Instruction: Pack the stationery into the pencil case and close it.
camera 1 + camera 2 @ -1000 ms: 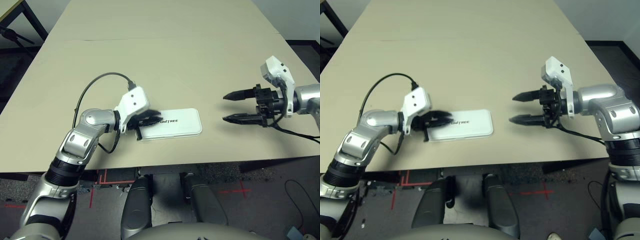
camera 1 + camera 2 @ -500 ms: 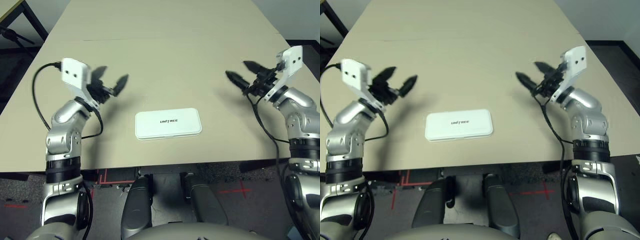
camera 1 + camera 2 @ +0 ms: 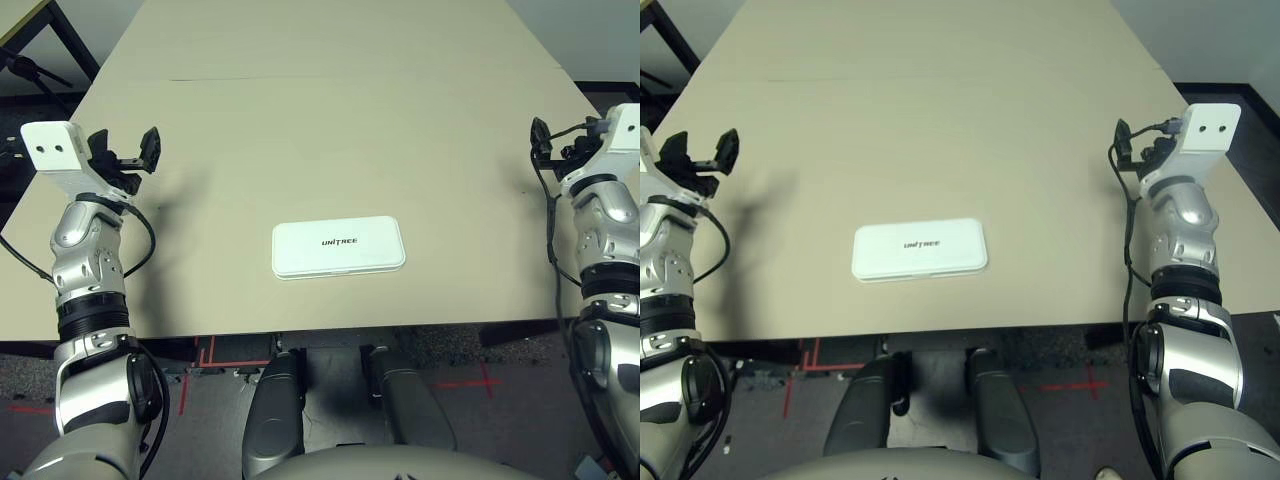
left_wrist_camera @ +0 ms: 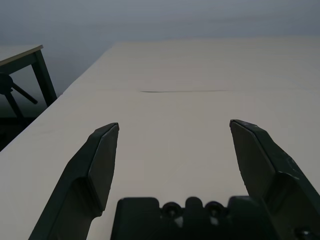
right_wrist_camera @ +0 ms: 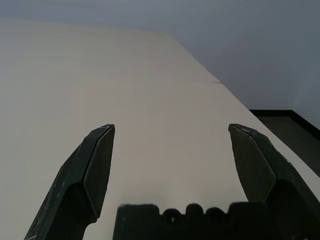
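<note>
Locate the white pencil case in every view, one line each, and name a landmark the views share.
Left eye view: the pencil case lies shut near the table's front edge, slightly right of picture centre.
Right eye view: the same case, shifted left of centre.
Left wrist view: not in it; open fingers over bare table.
Right wrist view: not in it.
Shared landmark: the dark seam line across the tabletop, also at and.
</note>
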`<state>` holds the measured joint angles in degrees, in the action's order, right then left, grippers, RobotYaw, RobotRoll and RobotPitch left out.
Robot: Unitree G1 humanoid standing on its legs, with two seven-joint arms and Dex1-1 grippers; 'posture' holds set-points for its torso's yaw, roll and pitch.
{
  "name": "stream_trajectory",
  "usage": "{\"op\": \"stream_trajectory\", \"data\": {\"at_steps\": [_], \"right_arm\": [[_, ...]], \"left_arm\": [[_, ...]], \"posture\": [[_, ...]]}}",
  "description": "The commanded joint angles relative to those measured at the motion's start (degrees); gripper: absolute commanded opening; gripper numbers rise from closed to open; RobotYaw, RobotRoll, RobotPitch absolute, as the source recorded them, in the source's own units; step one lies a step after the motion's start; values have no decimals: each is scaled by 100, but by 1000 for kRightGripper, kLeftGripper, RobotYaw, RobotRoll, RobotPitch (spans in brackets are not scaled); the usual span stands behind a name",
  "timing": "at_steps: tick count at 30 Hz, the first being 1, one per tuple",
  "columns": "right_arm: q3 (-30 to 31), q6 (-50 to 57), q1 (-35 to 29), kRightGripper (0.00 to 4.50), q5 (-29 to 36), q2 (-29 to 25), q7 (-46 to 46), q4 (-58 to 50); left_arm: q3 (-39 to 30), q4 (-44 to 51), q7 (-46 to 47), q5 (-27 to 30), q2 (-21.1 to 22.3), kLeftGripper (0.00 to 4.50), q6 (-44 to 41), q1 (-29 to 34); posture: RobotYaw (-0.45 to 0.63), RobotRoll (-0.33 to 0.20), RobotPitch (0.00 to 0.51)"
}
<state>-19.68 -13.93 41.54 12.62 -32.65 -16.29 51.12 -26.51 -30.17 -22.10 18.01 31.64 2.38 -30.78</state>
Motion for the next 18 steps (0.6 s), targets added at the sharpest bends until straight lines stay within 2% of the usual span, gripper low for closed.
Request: {"op": "stream_trajectory", "data": {"at_steps": [1, 10, 18], "right_arm": [[-52, -107, 44, 4500, 27, -29, -76, 113], [16, -63, 85, 4500, 27, 22, -244, 98], [4, -57, -12, 4500, 48, 80, -297, 6]], "left_arm": [[17, -57, 68, -7, 1, 4465, 97, 7], [202, 116, 89, -27, -48, 4465, 23, 12], [340, 153, 75, 16, -98, 4465, 5, -23]], "posture": [[-66, 0, 206], [-88, 0, 225], [-92, 0, 217]]}}
